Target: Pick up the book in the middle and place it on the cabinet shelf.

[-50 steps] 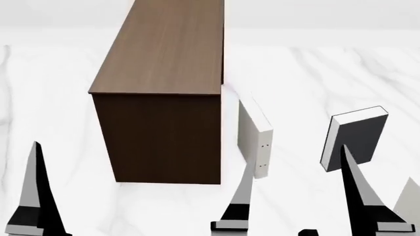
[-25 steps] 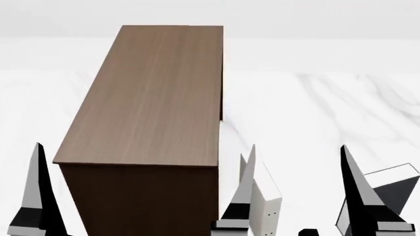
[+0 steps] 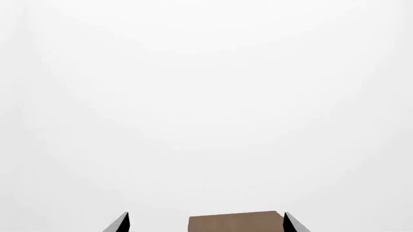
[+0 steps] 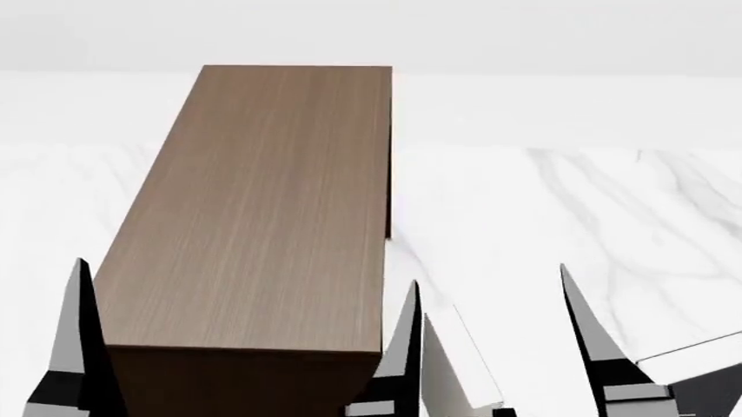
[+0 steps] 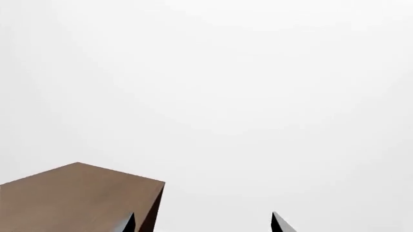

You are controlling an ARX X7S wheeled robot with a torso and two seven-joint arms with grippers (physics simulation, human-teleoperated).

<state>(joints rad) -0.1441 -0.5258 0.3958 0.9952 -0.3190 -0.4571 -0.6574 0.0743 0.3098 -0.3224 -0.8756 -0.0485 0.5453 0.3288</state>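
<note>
Head view: both grippers are entering from the lower edge, fingers pointing forward and up. The left gripper (image 4: 238,334) is holding its two tapered fingers spread wide, one finger (image 4: 79,339) at far left. The right gripper (image 4: 568,334) is likewise standing parted, nothing between its fingers. Wrist views: the fingertip pairs (image 3: 123,223) (image 5: 279,223) are showing, well apart, along with part of the brown wood-grain cabinet.

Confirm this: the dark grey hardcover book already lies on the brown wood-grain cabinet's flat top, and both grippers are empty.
Wrong about the book. The head view shows the brown wood-grain cabinet's flat top bare; the dark grey hardcover book sits off to its right, down on the white marble surface. Both grippers are indeed empty.
</note>
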